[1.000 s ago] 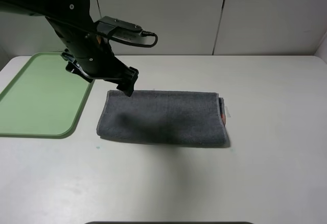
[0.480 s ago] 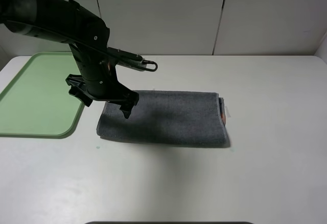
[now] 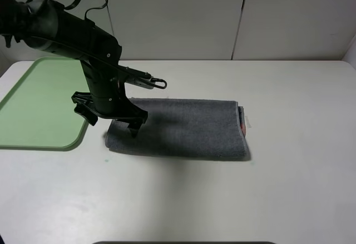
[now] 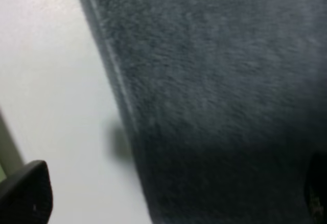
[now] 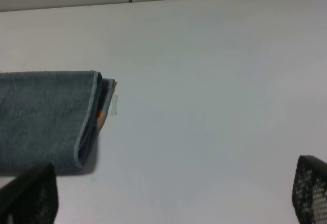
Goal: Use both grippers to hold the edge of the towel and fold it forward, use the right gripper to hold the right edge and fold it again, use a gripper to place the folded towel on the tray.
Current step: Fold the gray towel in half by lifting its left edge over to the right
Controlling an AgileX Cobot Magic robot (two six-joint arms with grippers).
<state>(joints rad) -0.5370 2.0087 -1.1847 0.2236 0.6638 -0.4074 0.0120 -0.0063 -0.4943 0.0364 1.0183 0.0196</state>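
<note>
The folded grey towel (image 3: 189, 127) lies in the middle of the white table, its long side running left to right, with layered edges and an orange tag at its right end. My left gripper (image 3: 111, 124) is open and low over the towel's left end, one finger on the table side and one over the cloth. In the left wrist view the towel (image 4: 214, 81) fills most of the frame between the open fingertips of the left gripper (image 4: 171, 203). My right gripper (image 5: 171, 198) is open and empty, away from the towel's right end (image 5: 46, 112). It does not show in the exterior view.
The light green tray (image 3: 39, 105) lies on the table at the left, just beside the left arm. White table (image 3: 289, 172) surface extends right of and in front of the towel. A white panelled wall stands behind the table.
My left arm has moved down and toward the front, from the towel's back left corner to its left end. The towel has not moved.
</note>
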